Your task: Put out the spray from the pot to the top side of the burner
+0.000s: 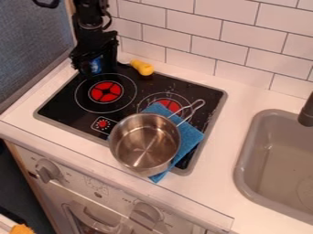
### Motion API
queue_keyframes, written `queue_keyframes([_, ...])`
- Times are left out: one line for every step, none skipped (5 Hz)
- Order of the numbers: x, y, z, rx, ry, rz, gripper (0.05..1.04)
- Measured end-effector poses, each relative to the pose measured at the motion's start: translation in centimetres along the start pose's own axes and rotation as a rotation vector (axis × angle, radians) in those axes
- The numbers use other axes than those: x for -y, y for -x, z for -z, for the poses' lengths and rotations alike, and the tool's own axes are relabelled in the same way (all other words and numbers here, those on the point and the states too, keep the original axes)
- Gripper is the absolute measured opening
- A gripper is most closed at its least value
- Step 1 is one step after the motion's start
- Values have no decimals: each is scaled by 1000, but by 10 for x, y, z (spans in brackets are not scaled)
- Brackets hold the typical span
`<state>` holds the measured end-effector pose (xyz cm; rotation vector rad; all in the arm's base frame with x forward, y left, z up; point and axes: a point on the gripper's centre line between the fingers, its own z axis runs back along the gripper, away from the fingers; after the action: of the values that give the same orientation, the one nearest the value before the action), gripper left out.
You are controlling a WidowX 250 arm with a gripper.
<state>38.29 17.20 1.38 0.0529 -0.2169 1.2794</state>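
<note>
Black with blue markings, the presumed spray (94, 65) was at the black two-finger gripper (94, 56), grip state indeterminable, beyond the round red-and-black burner (106, 92) and outside the silver metal pot (145, 144); final placement appeared underway, requiring confirmed support, then release.

A toy kitchen, with its stovetop (66, 113), sink (242, 170) and oven (92, 214)

blue item (96, 65): partly hidden at end effector (93, 55) | sink (243, 151), faucet (307, 114): cut off, right edge
</note>
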Motion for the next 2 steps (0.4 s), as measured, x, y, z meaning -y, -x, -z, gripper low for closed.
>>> queue_keyframes([1,3,-2,7,4,4,999])
queue_keyframes([2,4,-2,8,4,-2,999])
